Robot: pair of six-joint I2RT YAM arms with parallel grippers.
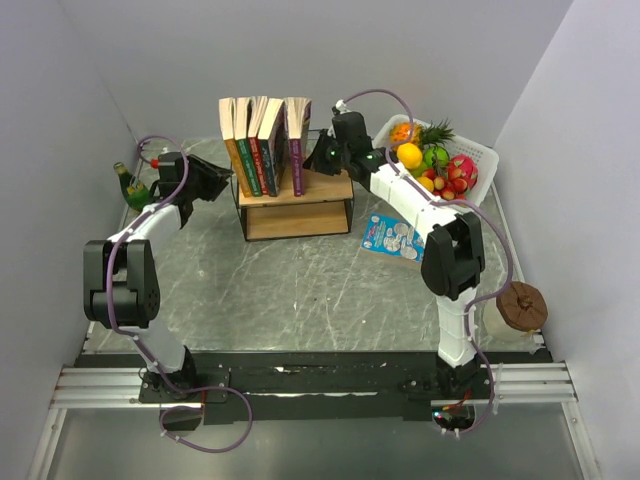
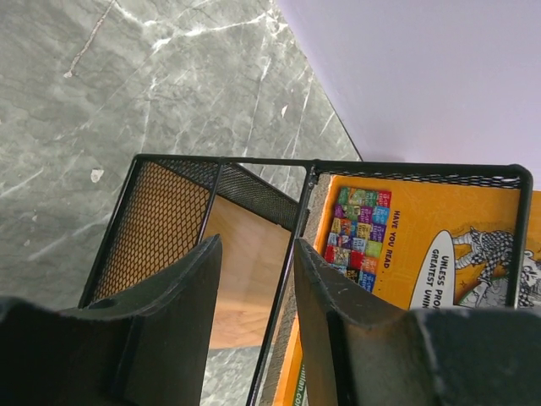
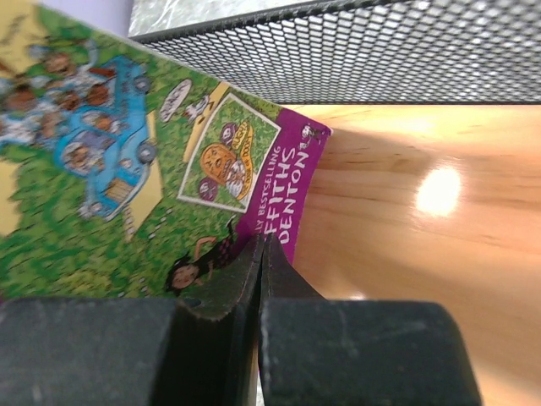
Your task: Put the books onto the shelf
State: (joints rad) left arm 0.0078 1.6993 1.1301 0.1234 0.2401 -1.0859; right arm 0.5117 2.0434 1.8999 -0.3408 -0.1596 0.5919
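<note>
From above, the shelf [image 1: 297, 210] stands at 12 o'clock of the table's [image 1: 300, 290] middle. A row of books [image 1: 265, 150] stands upright on its top board, leaning a little. A patterned book [image 1: 393, 237] lies flat on the table at 4 o'clock of the shelf, apart from it. The left gripper [image 1: 218, 178] is at the shelf's 9 o'clock end. The right gripper [image 1: 322, 155] is at 3 o'clock of the row, just beside the last purple book. A white basket [image 1: 482, 157] of fruit sits at 2 o'clock and a green bottle [image 1: 130, 185] at 10 o'clock.

In the left wrist view the jaws stand about halfway apart with nothing clamped. A thin black frame wire [image 2: 279, 296] runs up through the gap; I cannot tell whether either finger touches it. An orange book [image 2: 423, 237] shows behind the top rail at 2 o'clock, and the mesh end panel [image 2: 161, 228] at 9 o'clock.

In the right wrist view the fingers [image 3: 220, 296] are pressed together with no gap and nothing between them. Their tips meet the edge of a green-and-purple book [image 3: 127, 194] at 10 o'clock. The wooden board [image 3: 423, 211] spreads toward 3 o'clock.
</note>
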